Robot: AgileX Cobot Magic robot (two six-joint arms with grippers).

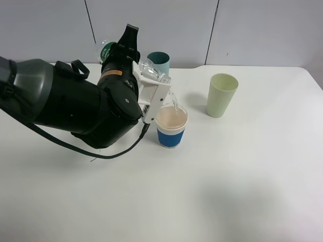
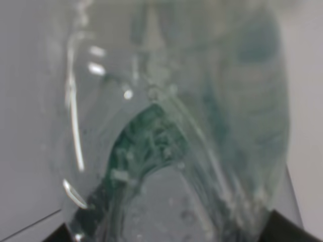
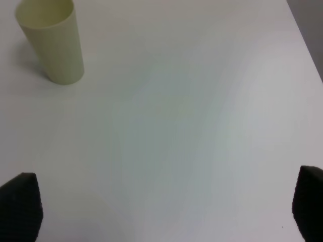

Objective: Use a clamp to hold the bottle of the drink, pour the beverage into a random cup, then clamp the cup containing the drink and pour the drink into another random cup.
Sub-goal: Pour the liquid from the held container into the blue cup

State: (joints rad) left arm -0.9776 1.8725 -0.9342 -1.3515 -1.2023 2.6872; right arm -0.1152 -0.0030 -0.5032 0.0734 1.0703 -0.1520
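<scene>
Left gripper (image 1: 153, 85) clamped on bottle (image 1: 147, 65), tilted over blue-banded cup (image 1: 170, 137) at centre; water (image 1: 174, 102) streaming in. First pour underway. Left to do: grip that cup, pour into teal cup (image 1: 160, 58) just behind it. Right gripper (image 3: 166, 212) empty, jaws apart.

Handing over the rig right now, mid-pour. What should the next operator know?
Left end effector: shut on the bottle, which is tipped mouth-down over the blue-banded white cup. The beverage is streaming in.
Right end effector: open, holding nothing, above the table near the pale green cup.
Teal cup: upright behind the left arm, partly hidden.
Done: bottle grasped, first pour under way.
Left: finish the pour, put the bottle down, grip the blue-banded white cup and pour it into the teal cup.
</scene>
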